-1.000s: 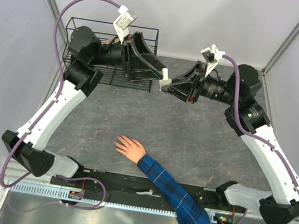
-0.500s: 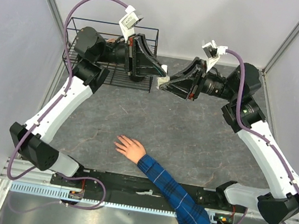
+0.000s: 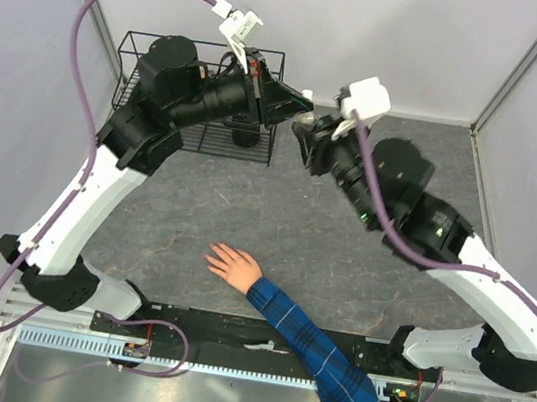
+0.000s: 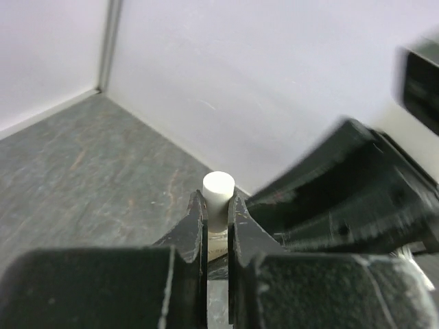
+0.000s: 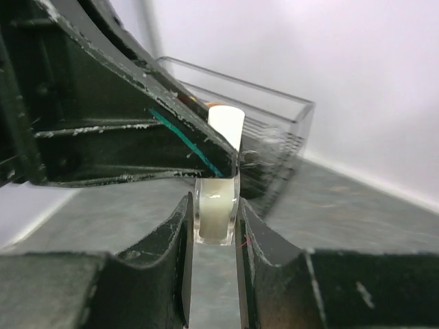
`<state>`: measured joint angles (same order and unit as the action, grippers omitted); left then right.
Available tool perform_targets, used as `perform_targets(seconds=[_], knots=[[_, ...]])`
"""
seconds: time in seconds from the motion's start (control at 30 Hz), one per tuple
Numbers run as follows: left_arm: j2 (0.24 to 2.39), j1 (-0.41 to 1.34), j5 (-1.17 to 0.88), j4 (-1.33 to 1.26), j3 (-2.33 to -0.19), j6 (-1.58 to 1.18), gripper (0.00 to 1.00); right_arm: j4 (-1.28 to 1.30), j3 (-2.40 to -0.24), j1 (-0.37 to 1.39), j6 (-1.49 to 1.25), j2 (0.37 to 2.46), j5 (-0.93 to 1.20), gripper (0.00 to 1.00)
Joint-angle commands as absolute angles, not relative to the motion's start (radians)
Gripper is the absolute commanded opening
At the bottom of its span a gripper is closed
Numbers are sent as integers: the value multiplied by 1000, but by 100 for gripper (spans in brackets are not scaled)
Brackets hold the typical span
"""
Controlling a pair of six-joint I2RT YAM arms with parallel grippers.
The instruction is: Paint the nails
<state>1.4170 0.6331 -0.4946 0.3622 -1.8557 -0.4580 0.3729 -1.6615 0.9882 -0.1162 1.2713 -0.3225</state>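
- Left gripper (image 4: 217, 204): jaws clenched on white cap (image 4: 219, 184).
- Right gripper (image 5: 214, 204): jaws grasping clear bottle (image 5: 216, 223), held above bench (image 3: 343, 243).
- Nails: too small to discern; hand (image 3: 234, 265) flat on bench, well apart from both grippers.
- Progress: judged early; cap seemingly on, all painting outstanding.

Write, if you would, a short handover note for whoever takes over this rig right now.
Left gripper: shut on the white cap.
Right gripper: shut on the bottle, on its clear body.
Together they hold it in the air at the far side, by the wire basket.
The hand lies flat on the table near the arm bases; its nails are too small to judge.
Done: bottle lifted and gripped at both ends. The cap sits at the neck; whether it is loosened cannot be told.
Left: take the cap off, go to the hand, paint each nail.
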Motion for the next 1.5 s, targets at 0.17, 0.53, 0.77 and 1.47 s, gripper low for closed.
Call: perform_targets(seconds=[0.17, 0.53, 0.77, 1.47], knots=[[1468, 759, -121, 626, -1937, -325, 2, 350, -1683, 1262, 230, 1361, -807, 0], [1368, 537, -659, 437, -1846, -392, 62, 399, -1571, 953, 49, 1195, -30, 0], [1327, 457, -1023, -133, -1584, -768, 97, 388, -1578, 707, -84, 1212, 466, 0], [1399, 457, -1129, -356, -1572, -911, 9, -78, -1436, 540, -496, 1267, 882, 0]])
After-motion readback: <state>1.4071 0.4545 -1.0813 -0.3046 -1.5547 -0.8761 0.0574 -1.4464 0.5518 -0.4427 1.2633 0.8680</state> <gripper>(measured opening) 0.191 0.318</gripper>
